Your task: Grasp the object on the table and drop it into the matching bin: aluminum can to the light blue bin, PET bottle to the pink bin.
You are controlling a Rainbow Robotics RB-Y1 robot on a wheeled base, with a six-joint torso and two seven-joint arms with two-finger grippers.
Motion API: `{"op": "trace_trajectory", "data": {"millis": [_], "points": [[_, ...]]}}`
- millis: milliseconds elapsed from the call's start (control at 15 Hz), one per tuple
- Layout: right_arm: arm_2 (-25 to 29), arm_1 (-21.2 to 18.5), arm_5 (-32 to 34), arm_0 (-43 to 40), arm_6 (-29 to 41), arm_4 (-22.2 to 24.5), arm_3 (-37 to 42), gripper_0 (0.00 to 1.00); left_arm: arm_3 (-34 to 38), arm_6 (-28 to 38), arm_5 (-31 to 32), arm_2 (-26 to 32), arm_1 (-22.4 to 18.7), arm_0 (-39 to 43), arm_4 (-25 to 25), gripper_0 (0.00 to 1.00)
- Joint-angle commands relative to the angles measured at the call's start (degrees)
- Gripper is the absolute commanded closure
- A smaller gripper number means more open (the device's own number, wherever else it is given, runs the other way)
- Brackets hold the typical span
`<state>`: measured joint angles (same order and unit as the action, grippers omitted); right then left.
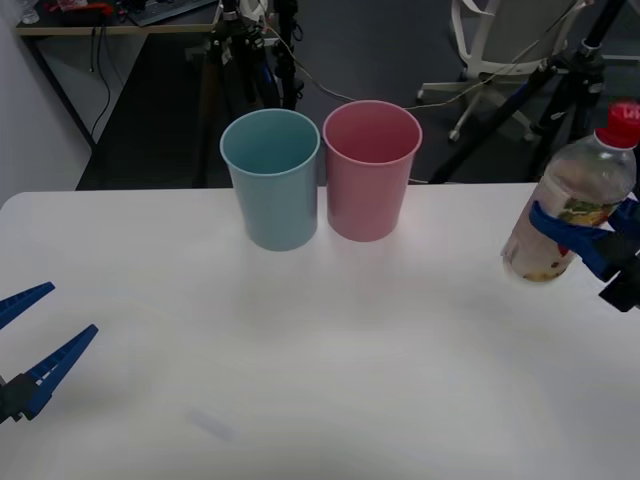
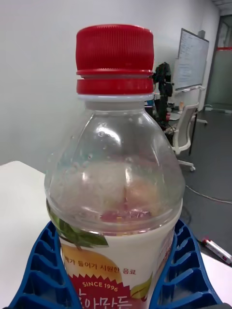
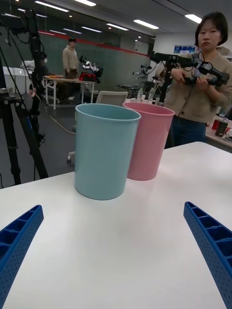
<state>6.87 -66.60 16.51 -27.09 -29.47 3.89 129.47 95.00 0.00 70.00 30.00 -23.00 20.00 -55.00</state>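
Pretty cluttered lab in the background. There's a white office chair (image 1: 490, 45) on the dark floor (image 1: 160, 110) up top right, with black tripod legs (image 1: 560, 85) crossing right beside it. A desk (image 1: 110, 25) with some red gear sits in the far left corner, cables hanging off it. From the right wrist camera you can see a whiteboard (image 2: 191, 60) on the far wall. The left wrist camera catches a person's beige sweater (image 3: 200, 96) just past the worktop, holding a black camera rig (image 3: 193, 67).
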Motion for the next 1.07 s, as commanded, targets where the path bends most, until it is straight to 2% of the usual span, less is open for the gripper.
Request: {"op": "trace_trajectory", "data": {"millis": [67, 267, 333, 467, 533, 867, 1067], "points": [[0.07, -5.21, -1.13, 3.27, 0.56, -5.91, 0.34, 1.0, 0.0, 0.0, 0.0, 0.0, 0.0, 0.0, 0.0, 0.0], [-0.28, -9.6, -2.97, 7.58, 0.64, -12.24, 0.17, 1.0, 0.0, 0.0, 0.0, 0.0, 0.0, 0.0, 0.0, 0.0], [-1.95, -10.83, -3.94, 10.74, 0.56, -14.62, -0.27, 1.0, 0.0, 0.0, 0.0, 0.0, 0.0, 0.0, 0.0, 0.0], [-9.25, -12.24, -5.43, 20.85, 0.56, -18.04, -3.08, 1.0, 0.0, 0.0, 0.0, 0.0, 0.0, 0.0, 0.0, 0.0], [-12.85, -12.15, -5.87, 25.86, 0.64, -18.31, -4.84, 1.0, 0.0, 0.0, 0.0, 0.0, 0.0, 0.0, 0.0, 0.0], [-36.49, -7.76, -6.22, 54.69, 0.73, -19.89, -20.05, 1.0, 0.0, 0.0, 0.0, 0.0, 0.0, 0.0, 0.0, 0.0], [-45.46, -3.54, -6.31, 66.55, 0.73, -20.33, -29.1, 1.0, 0.0, 0.0, 0.0, 0.0, 0.0, 0.0, 0.0, 0.0]]}}
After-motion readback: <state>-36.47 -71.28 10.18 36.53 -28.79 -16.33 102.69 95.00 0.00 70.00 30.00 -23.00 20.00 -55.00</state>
